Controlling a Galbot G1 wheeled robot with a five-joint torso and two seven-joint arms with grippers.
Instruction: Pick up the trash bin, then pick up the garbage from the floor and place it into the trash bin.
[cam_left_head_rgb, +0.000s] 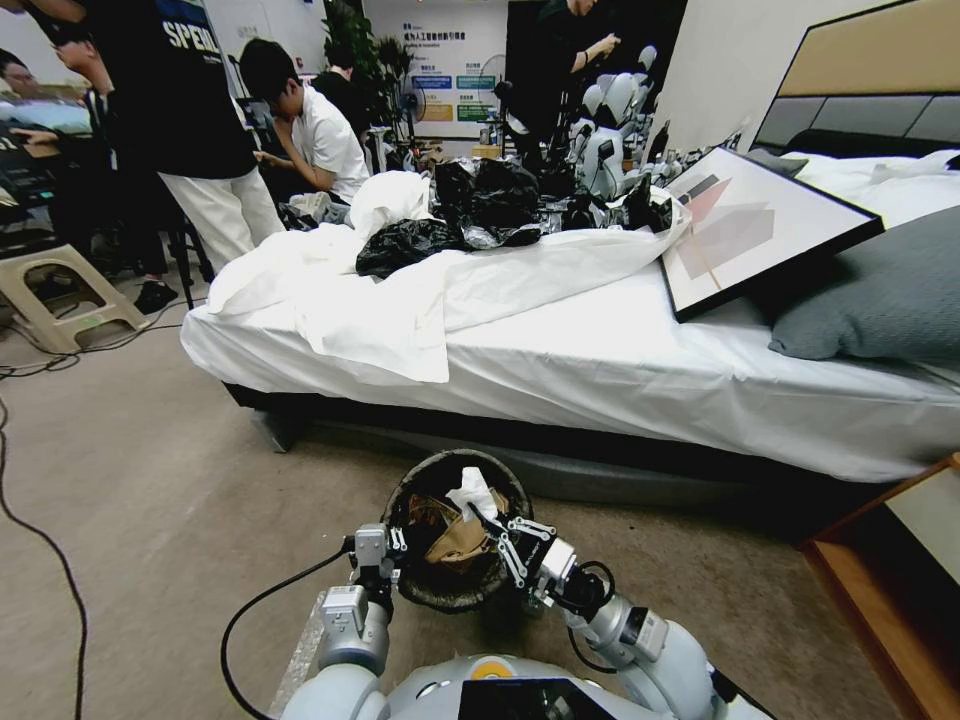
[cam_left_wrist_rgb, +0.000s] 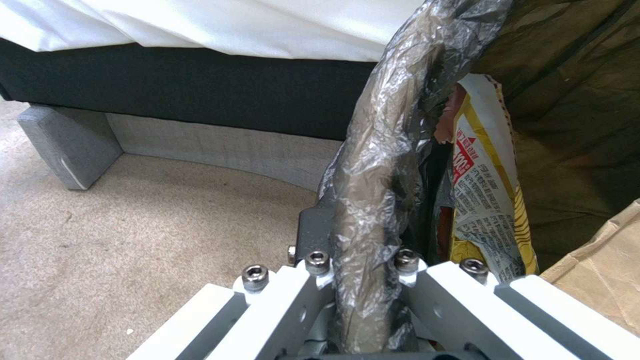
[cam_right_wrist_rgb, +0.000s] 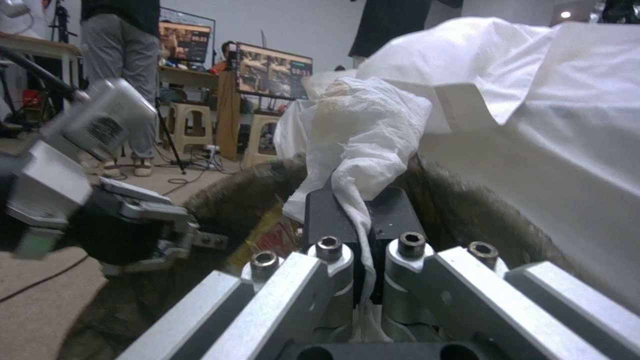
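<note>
The trash bin (cam_left_head_rgb: 440, 592), lined with a dark bag, hangs just above the floor (cam_left_head_rgb: 150, 480) in front of me. My left gripper (cam_left_head_rgb: 393, 546) is shut on the bin's left rim; the left wrist view shows the bag-wrapped rim (cam_left_wrist_rgb: 377, 165) clamped between its fingers. My right gripper (cam_left_head_rgb: 487, 522) is over the bin's mouth, shut on a piece of garbage, a white tissue (cam_left_head_rgb: 473, 492) that the right wrist view (cam_right_wrist_rgb: 363, 140) shows pinched between the black pads (cam_right_wrist_rgb: 325, 220). Inside the bin lie a yellow-and-red wrapper (cam_left_wrist_rgb: 483, 200) and a brown paper bag (cam_left_wrist_rgb: 600, 272).
A bed (cam_left_head_rgb: 620, 370) with white sheets stands right behind the bin, with black plastic bags (cam_left_head_rgb: 470, 210), a framed picture (cam_left_head_rgb: 750, 225) and a grey pillow (cam_left_head_rgb: 880, 295) on it. A wooden nightstand (cam_left_head_rgb: 900, 580) is at right. A black cable (cam_left_head_rgb: 50, 550) crosses the carpet at left.
</note>
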